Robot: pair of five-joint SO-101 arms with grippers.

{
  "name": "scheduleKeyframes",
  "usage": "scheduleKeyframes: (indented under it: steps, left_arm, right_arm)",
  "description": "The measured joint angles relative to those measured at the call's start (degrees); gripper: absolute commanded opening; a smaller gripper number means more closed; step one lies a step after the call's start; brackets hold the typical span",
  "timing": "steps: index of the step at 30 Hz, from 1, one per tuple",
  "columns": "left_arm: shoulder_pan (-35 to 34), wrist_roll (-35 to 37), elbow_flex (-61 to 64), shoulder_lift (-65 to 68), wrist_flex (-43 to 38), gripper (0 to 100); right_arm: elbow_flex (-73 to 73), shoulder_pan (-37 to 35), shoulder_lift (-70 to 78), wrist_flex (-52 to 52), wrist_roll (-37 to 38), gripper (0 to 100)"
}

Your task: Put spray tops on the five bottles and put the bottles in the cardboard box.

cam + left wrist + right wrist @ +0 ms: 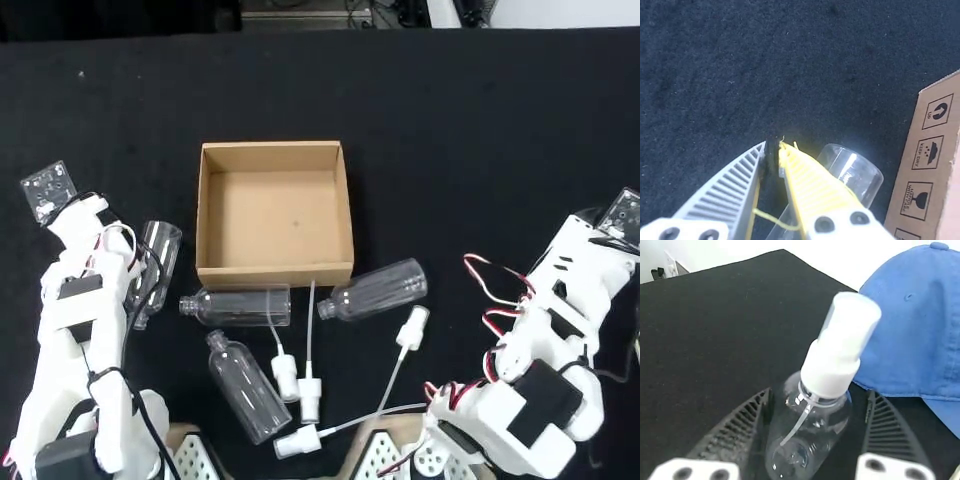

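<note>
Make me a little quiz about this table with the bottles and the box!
1. True or false: the box has bottles in it.
2. How many loose spray tops lie on the table?
3. The right gripper holds: A) a bottle with its top on, B) a loose top, C) nothing.
Key: 1 false; 2 four; 3 A.

The black bench (pixel 480 150) carries an open cardboard box (pixel 275 215) at its middle. One clear bottle (pixel 162 252) lies left of the box; three more bottles (pixel 238 305) and four white spray tops (pixel 310 397) lie on its near side.
</note>
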Motion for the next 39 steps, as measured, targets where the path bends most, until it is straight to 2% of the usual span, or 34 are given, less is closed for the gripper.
scheduleKeyframes:
  steps: [18,23,39]
  left_arm:
    - [0.18,0.0,0.0,0.0,0.0,3]
    - [0.18,0.0,0.0,0.0,0.0,3]
    - [0.18,0.0,0.0,0.0,0.0,3]
  right_arm:
    - [0.0,-1.23,0.0,0.0,0.0,25.7]
    - [0.0,-2.64,0.0,0.0,0.0,33.5]
    - [0.0,-3.16,0.26,0.0,0.0,32.2]
